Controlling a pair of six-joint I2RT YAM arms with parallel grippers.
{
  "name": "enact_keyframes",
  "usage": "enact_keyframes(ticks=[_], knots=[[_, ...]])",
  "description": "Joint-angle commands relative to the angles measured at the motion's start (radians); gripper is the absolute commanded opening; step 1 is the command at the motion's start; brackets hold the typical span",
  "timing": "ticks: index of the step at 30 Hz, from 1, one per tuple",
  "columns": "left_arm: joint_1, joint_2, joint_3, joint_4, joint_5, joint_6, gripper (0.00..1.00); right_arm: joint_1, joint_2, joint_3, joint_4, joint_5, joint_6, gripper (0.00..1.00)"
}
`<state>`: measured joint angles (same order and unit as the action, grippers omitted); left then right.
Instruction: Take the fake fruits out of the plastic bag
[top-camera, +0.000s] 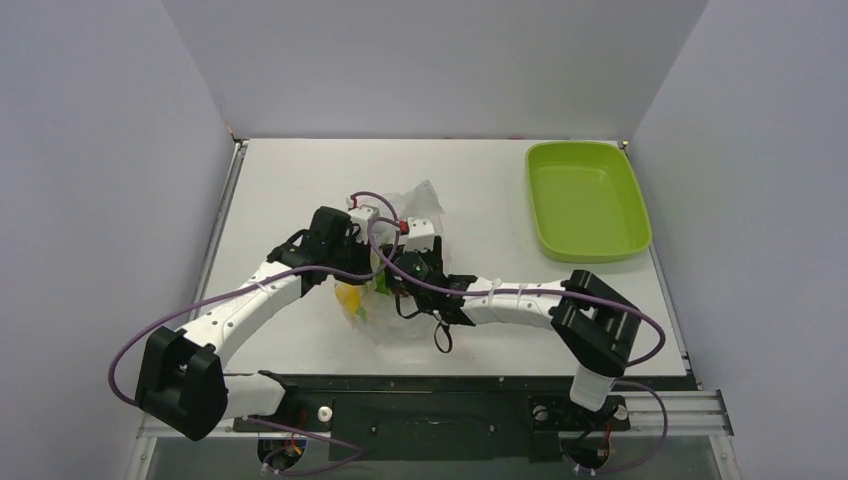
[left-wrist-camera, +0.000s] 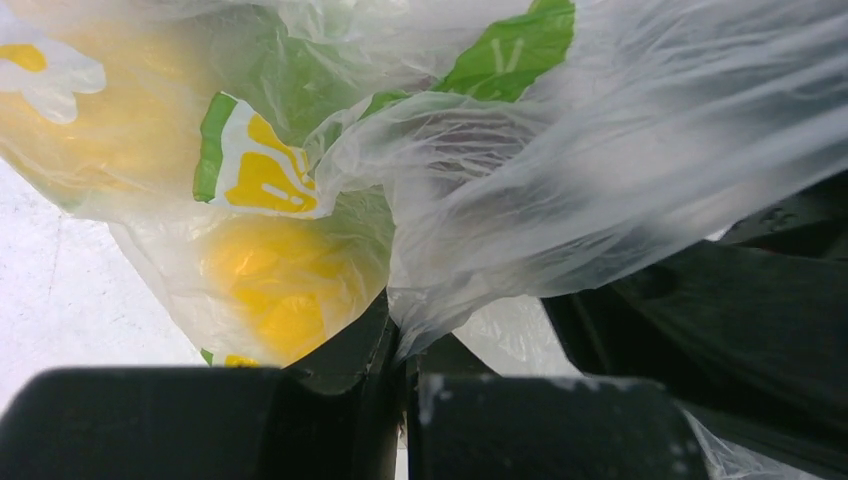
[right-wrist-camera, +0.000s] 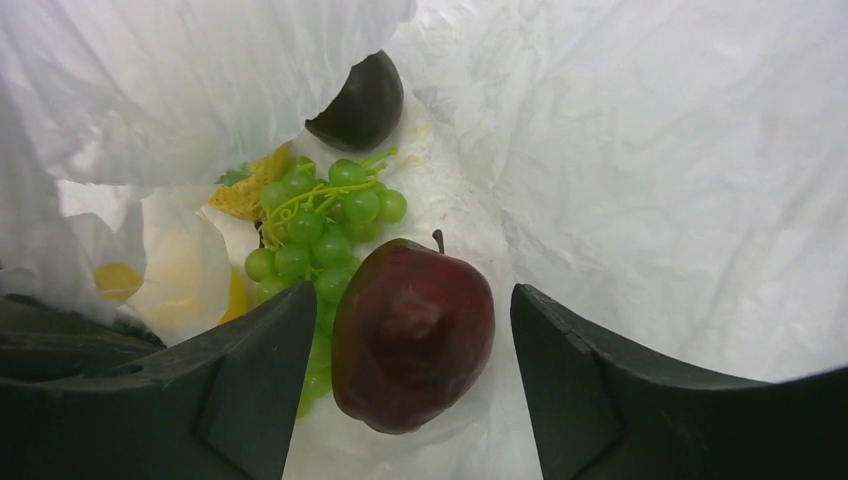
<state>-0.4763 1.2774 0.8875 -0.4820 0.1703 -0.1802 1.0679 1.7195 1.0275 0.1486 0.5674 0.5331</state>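
Note:
The clear flower-printed plastic bag (top-camera: 418, 212) lies crumpled mid-table between both arms. My left gripper (left-wrist-camera: 400, 340) is shut on a pinched fold of the bag's film (left-wrist-camera: 620, 130), and a yellow fake fruit (left-wrist-camera: 265, 285) shows through the film beside it. My right gripper (right-wrist-camera: 412, 305) is open inside the bag (right-wrist-camera: 680, 180). Its fingers flank a dark red apple (right-wrist-camera: 412, 335) with a gap on each side. A bunch of green grapes (right-wrist-camera: 315, 225), a dark rounded fruit (right-wrist-camera: 360, 105) and a yellow fruit behind film (right-wrist-camera: 120, 280) lie just beyond.
A lime-green tray (top-camera: 585, 205) sits at the back right of the table, with nothing in it. Grey walls close in the table on three sides. Purple cables loop beside both arms.

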Motion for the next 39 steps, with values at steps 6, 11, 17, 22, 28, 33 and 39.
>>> enact_keyframes(ticks=[6,11,17,22,28,33,39], knots=[[-0.013,-0.016,0.038,0.023,0.005,0.020,0.00,-0.024,0.140,0.082,0.054,-0.062,-0.056,0.69],[-0.014,-0.011,0.037,0.023,0.005,0.019,0.00,-0.027,0.208,0.128,0.045,-0.064,-0.072,0.69],[-0.013,-0.005,0.040,0.016,-0.008,0.021,0.00,-0.030,0.211,0.155,0.019,-0.070,-0.074,0.49],[-0.013,0.001,0.047,0.010,-0.029,0.021,0.00,-0.012,0.141,0.125,0.003,-0.064,-0.090,0.23],[-0.013,0.001,0.050,0.007,-0.056,0.021,0.00,0.023,0.011,0.078,-0.008,-0.050,-0.112,0.10],[-0.013,-0.005,0.048,0.005,-0.102,0.023,0.00,0.027,-0.083,0.046,-0.012,-0.067,-0.099,0.04],[-0.013,-0.018,0.043,0.008,-0.135,0.027,0.00,0.027,-0.191,0.012,-0.024,-0.136,-0.080,0.00]])
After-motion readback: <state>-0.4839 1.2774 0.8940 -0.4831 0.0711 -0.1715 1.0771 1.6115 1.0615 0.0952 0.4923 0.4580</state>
